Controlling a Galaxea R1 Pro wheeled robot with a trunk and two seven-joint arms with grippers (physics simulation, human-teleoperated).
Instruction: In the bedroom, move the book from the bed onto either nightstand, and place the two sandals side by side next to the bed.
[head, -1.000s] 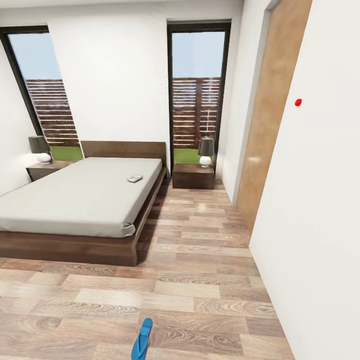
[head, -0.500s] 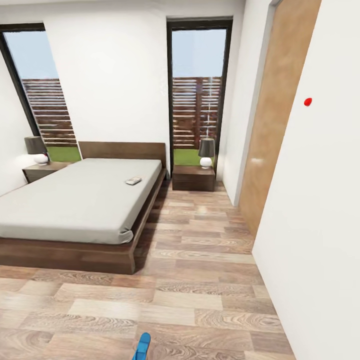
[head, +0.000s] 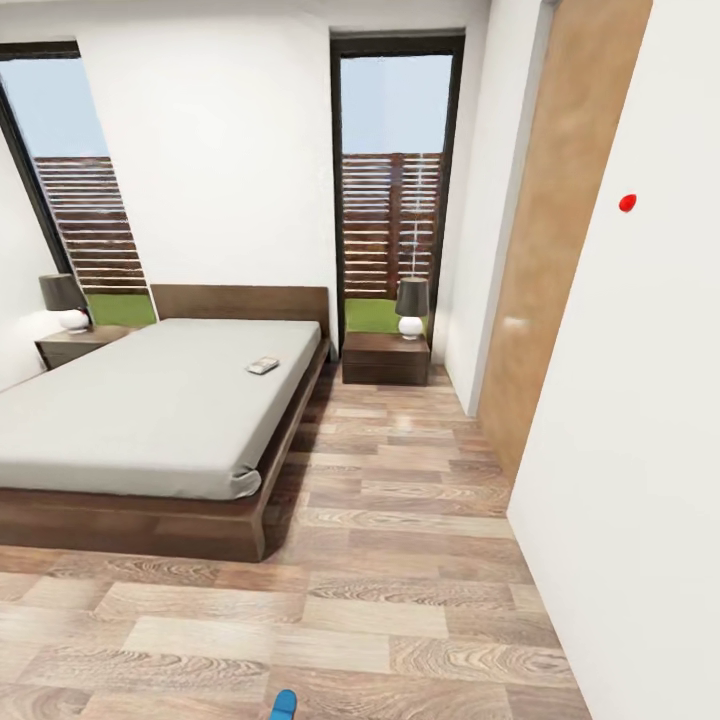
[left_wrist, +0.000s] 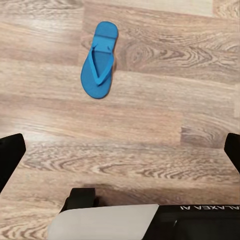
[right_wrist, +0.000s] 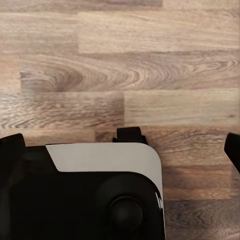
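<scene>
The bed (head: 150, 410), with its dark wood frame and grey mattress, stands at the left of the head view. On the mattress near the right edge lies the small book (head: 263, 366). One nightstand (head: 385, 357) stands right of the bed, another (head: 72, 346) at its far left. One blue sandal (left_wrist: 99, 60) lies flat on the wood floor ahead of my left gripper (left_wrist: 120, 150), whose fingers stand wide apart and hold nothing. The tip of a blue sandal (head: 284, 705) peeks in at the head view's bottom edge. My right gripper (right_wrist: 120, 147) is open over bare floor.
A lamp (head: 411, 305) stands on the right nightstand and another (head: 63, 300) on the left one. A white wall (head: 640, 400) and a wooden door (head: 545, 250) bound the right side. Wood floor (head: 400, 520) runs between bed and wall. My own base (right_wrist: 90, 195) shows below the right gripper.
The head view has shifted forward into the room: the sandal has slid down to the picture's bottom edge and the bed sits slightly further left. The things themselves have not moved.
</scene>
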